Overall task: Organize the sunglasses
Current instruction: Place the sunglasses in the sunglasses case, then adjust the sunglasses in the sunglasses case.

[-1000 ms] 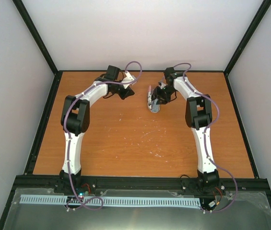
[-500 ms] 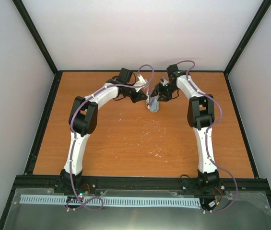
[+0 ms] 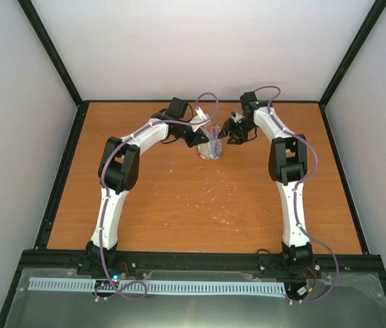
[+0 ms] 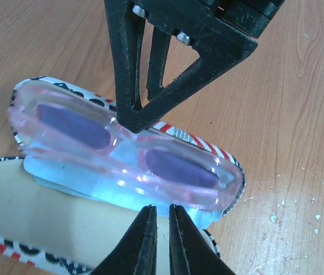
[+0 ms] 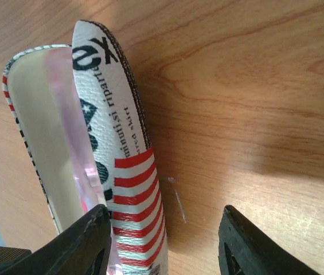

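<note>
the scuffed orange wooden table (image 3: 179,198) carries an open striped glasses case (image 5: 116,160).

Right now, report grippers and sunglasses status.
Left gripper shut, tips at the sunglasses near rim. Right gripper open, straddling the case wall beside the sunglasses. Sunglasses lying in the open case. Both grippers crowd the case.

Two white robot arms meet at upper centre of frame, L gripper (image 3: 204,141) and R gripper (image 3: 229,134) flanking pale sunglasses (image 3: 212,148) on orange-brown table (image 3: 179,205), w/ grey walls around.
</note>
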### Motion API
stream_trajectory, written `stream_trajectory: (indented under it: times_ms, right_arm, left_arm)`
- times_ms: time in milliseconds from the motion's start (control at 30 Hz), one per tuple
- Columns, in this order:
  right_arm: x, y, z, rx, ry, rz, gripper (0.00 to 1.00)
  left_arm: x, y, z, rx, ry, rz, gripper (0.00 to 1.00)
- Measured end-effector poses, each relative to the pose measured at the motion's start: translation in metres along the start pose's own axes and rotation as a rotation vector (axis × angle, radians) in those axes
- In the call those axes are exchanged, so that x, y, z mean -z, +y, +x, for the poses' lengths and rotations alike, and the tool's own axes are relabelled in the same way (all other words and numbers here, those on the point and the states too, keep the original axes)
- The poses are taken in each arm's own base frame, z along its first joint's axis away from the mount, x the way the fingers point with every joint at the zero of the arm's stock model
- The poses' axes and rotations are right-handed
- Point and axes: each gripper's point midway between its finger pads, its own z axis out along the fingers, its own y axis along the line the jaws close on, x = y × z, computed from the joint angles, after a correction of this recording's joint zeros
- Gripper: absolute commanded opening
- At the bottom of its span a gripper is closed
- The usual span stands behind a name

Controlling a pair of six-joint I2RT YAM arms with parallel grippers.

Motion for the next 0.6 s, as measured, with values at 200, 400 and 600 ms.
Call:
stream_trajectory:
  times_ms: [200,400,600]
  right_arm:
    - [0.000,-0.003,-0.001,0.006,-0.005,0.016,0.48]
    - [0.000,-0.003,-0.001,0.005,-0.007,0.017,0.47]
    - [0.001,-0.003,-0.003,0.004,-0.015,0.016,0.48]
  left_arm:
    - [0.000,0.000,0.000,-0.001,0.000,-0.001,0.10]
    - [0.001,0.002,0.001,-0.001,0.007,-0.013,0.08]
    - [0.006,0.013,0.007,0.007,0.018,-0.040,0.05]
